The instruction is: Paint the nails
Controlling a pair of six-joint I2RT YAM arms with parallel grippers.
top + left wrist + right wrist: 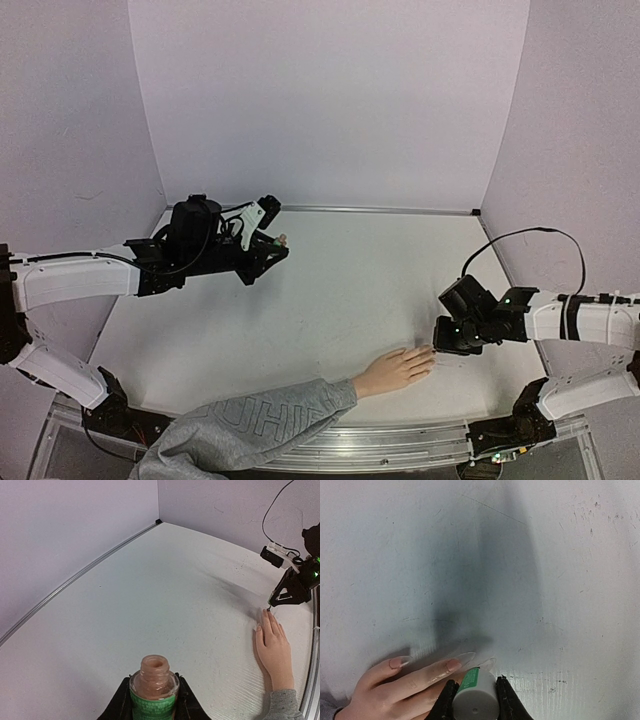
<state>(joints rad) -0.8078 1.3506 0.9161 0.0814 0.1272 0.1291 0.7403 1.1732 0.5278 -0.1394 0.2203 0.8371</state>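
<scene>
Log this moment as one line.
left hand: shut on open polish bottle | right hand: shut on brush cap | brush tip: at nails of mannequin hand

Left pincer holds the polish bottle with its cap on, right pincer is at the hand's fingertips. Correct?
Not quite: the bottle in the left pincer is uncapped, its neck open, as the left wrist view shows. The right pincer, holding the cap, is at the fingertips of the hand.

You are seeing glossy glass on the bottle (154, 672) in the left gripper (153, 692) and smooth matt plastic on the cap (476, 706) in the right gripper (476, 682). Beside that gripper the nails (452, 665) are looking faintly shiny; beneath it the bench (470, 555) is showing matt, scuffed white.
</scene>
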